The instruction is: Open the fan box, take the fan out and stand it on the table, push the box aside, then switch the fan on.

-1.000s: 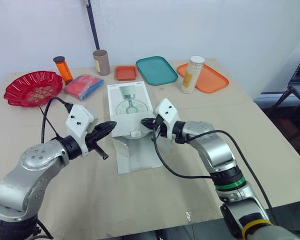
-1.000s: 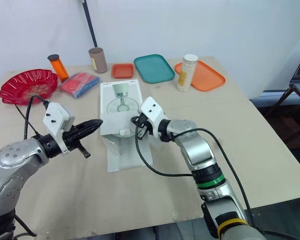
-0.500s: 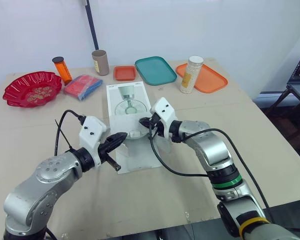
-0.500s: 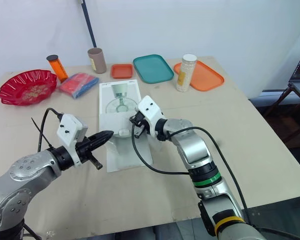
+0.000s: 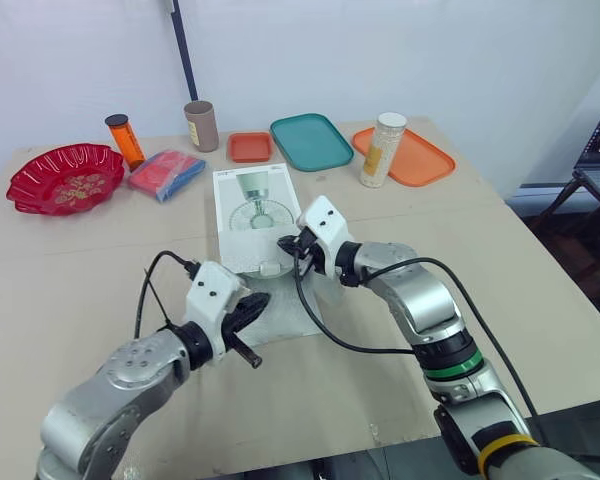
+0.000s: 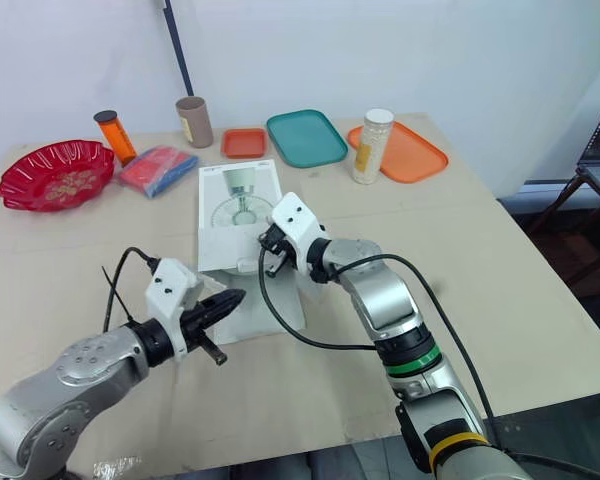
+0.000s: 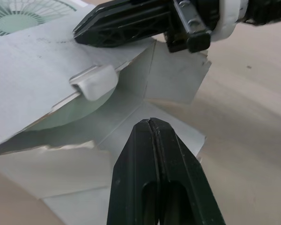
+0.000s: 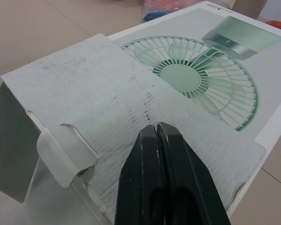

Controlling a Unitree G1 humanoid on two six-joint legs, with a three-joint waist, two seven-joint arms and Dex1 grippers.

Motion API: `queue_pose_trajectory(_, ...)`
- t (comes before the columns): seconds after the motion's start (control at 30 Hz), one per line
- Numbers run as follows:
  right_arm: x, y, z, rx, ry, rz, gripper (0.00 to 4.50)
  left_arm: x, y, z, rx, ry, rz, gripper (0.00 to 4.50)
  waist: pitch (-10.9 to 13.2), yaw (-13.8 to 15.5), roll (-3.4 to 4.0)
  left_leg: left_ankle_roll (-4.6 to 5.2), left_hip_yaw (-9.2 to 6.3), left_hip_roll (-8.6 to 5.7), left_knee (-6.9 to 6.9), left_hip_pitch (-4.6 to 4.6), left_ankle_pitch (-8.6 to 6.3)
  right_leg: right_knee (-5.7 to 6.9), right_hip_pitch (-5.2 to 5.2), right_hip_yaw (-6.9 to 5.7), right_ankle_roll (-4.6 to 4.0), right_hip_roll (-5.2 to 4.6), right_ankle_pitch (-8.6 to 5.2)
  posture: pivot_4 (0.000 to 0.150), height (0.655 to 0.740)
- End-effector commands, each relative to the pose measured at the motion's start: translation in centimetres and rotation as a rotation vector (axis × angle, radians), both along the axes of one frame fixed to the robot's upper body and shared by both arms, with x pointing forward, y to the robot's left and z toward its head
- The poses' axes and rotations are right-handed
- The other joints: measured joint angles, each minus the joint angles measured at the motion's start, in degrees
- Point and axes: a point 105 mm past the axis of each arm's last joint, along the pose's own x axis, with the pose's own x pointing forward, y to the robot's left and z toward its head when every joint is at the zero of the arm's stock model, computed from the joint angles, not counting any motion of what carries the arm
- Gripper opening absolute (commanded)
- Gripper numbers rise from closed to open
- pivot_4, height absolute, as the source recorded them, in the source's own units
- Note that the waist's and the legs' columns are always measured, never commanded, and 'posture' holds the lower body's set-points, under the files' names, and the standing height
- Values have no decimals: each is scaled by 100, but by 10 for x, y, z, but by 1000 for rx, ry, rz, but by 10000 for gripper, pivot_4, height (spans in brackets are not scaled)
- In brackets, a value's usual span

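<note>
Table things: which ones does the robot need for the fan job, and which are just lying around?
Needed: fan box, left claw, right claw.

Just lying around: red bowl, orange bottle, blue-and-red packet, brown cup, small orange tray, teal tray, white jar, big orange tray.

Matt white cardboard fan box (image 5: 252, 215); smooth, pale wooden table (image 5: 540, 300).

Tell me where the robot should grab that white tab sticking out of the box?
Probably pinch the white tab across its flat faces, coming from the open end of the fan box, nearest the robot: it juts out past the edge there.
</note>
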Motion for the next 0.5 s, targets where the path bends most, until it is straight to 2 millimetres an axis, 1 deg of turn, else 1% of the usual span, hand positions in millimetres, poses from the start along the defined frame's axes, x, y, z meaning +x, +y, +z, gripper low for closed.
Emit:
queue_pose_trajectory(0.03, -5, 3, -8, -17, 17, 11, 336, 5, -4, 11, -27, -64, 28, 0, -1, -1, 1, 0, 1, 0, 0, 1, 0, 0, 0, 1, 0, 0, 0, 1500, 7400)
queue_pose_trajectory(0.23, -5, 4, -8, -21, 14, 15, 336, 13, -6, 7, -16, -67, 81, 0, -1, 0, 1, 0, 1, -1, -1, 0, 0, -1, 1, 1, 0, 0, 0, 1500, 7400)
queue_pose_trajectory(0.4, -7, 5, -10, -27, 12, 27, 336, 15, -6, 3, -6, -49, 125, 0, -1, -1, 1, 0, 1, 0, -1, 0, 0, -1, 0, 1, 0, 0, 0, 1500, 7400)
queue_pose_trajectory(0.5, -8, 5, -10, -32, 9, 34, 336, 16, -4, 2, 0, -37, 152, 0, -1, -1, 1, 0, 1, 0, -1, 0, 0, -1, 0, 1, 0, 0, 0, 1500, 7400)
